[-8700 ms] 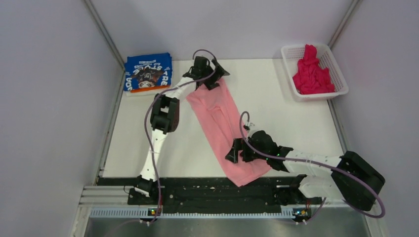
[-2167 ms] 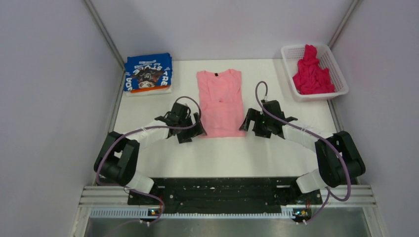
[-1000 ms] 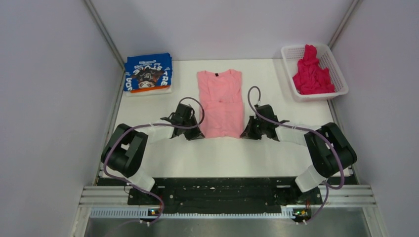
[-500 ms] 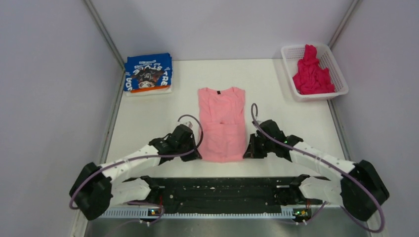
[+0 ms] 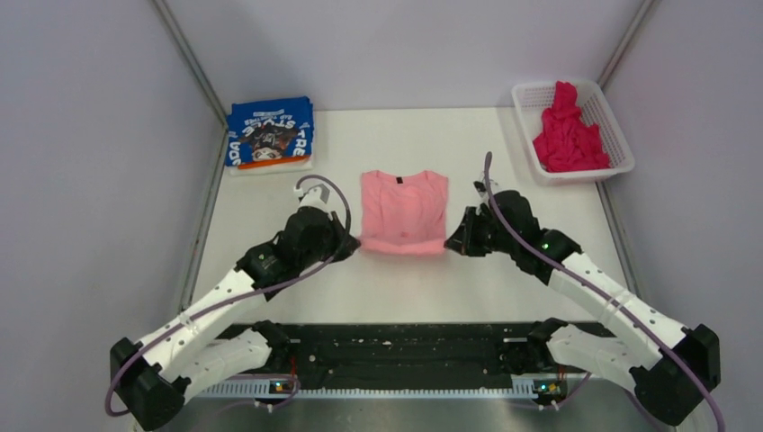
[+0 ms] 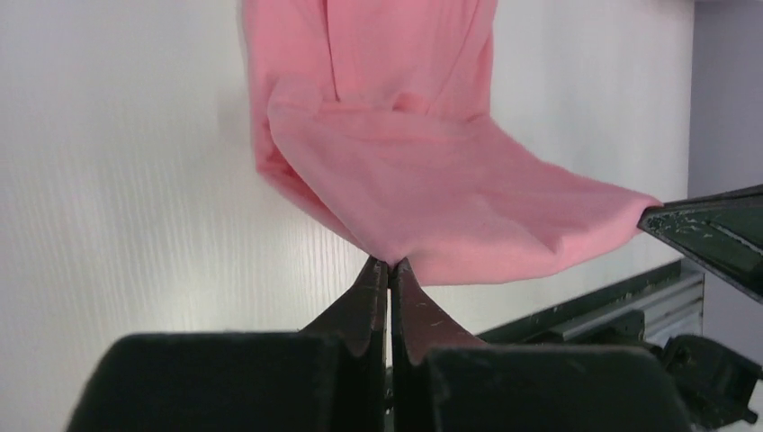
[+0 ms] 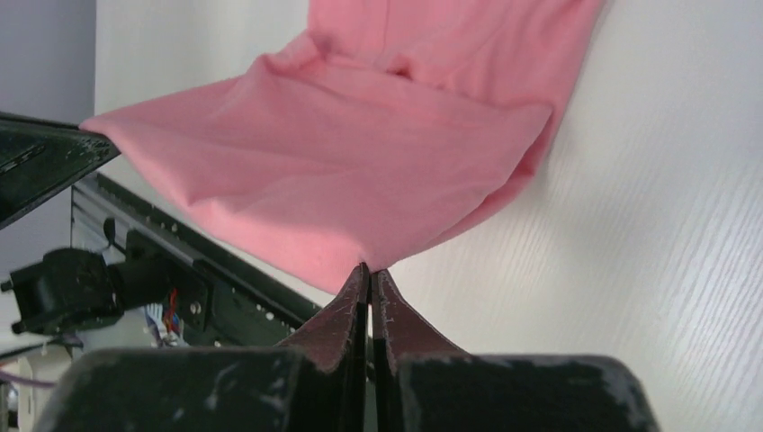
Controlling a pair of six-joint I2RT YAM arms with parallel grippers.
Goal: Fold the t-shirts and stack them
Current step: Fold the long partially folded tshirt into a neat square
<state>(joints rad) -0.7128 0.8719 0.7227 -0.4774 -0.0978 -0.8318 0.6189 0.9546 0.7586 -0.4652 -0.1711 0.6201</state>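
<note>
The middle shirt (image 5: 404, 212) lies between left pincer (image 5: 354, 241) and right pincer (image 5: 453, 241); folded shirt (image 5: 269, 133) behind-left; third shirt (image 5: 567, 135) in basket (image 5: 536, 90) behind-right.

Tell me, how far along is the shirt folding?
One done: the blue t-shirt, folded at the far left corner. In hand: the left gripper and right gripper pinch the pink t-shirt by its near edge, lifted mid-fold. Left: the magenta t-shirt, bunched in the basket.

Looks like a robotics lab booth: white table (image 5: 405, 279) boxed in by plain pale walls (image 5: 90, 180), metal posts (image 5: 191, 65) in the corners, two robot arms (image 5: 216, 292) bolted to a black rail (image 5: 405, 346) at the near edge.
</note>
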